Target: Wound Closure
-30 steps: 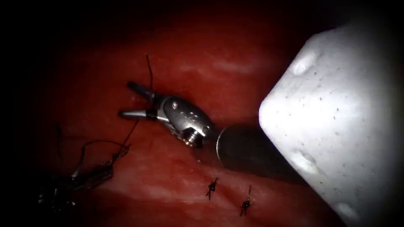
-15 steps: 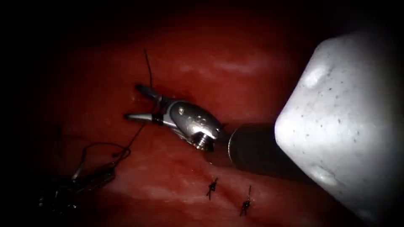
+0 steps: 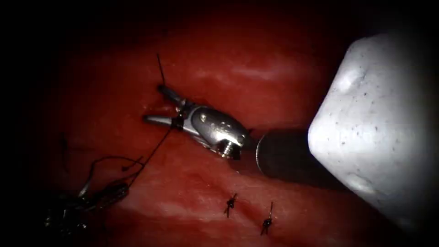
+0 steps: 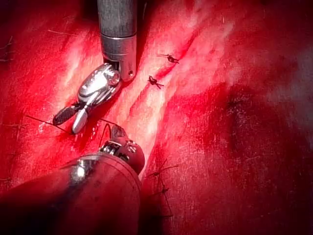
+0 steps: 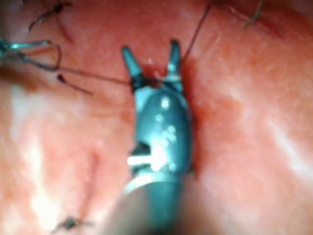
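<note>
Tissue [image 3: 256, 82] wet and red, paler streaks along the cut. Two finished stitches: small dark knots with short cut tails at [image 3: 231, 204] and [image 3: 266, 222], also seen in the left wrist view [image 4: 155, 82], [image 4: 170, 58].

Thread [image 3: 153, 153]: thin, dark, one strand. It runs from a loose tangle [image 3: 98, 192] well left of the knots, up to the right end effector [image 3: 162, 105], crosses at the base of the jaws, then continues up as a short free end over the tissue. Same strand seen in the right wrist view [image 5: 93, 74], lying across the jaw base.

Right end effector: jaws spread wide in a V, thread lying in the crotch between them, not clamped. Clear in the right wrist view [image 5: 151, 61] and the left wrist view [image 4: 68, 117].

Left end effector [image 4: 117, 132]: seen from behind, just beside the right one's tips; can't tell jaw state or whether it holds anything.

Can't make out the needle; possibly within the tangle, can't tell.
</note>
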Robot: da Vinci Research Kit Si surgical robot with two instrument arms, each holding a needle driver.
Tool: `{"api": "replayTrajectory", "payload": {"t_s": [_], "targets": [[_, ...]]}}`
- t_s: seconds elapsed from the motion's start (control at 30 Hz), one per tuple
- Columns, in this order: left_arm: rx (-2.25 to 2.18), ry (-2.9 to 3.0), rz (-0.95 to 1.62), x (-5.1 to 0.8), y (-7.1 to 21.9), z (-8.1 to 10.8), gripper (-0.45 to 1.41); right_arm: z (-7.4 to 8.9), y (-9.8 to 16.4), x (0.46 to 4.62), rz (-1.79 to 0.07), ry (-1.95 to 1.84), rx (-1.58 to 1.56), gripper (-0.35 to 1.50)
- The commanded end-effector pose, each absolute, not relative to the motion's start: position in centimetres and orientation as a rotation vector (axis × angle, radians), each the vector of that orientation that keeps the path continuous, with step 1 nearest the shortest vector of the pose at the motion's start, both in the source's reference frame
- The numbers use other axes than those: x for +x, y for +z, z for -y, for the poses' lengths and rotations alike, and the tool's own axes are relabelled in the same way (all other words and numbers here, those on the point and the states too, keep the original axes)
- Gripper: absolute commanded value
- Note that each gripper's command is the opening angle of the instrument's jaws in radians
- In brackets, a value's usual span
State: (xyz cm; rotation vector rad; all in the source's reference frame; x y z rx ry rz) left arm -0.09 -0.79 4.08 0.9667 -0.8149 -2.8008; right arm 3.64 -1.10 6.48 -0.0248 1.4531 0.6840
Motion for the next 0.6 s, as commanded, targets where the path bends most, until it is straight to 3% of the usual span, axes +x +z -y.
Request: {"api": "replayTrajectory", "payload": {"t_s": [0.03,0.6], "targets": [[0.97,-2.802,0.812,-0.16,4.17,0.79,-0.45,1.17,6.54,3.72,-1.453,0.687,-0.023,0.71],[1.0,-2.795,0.846,-0.14,3.98,0.51,-0.45,1.02,6.48,3.67,-1.429,0.755,-0.063,0.69]]}}
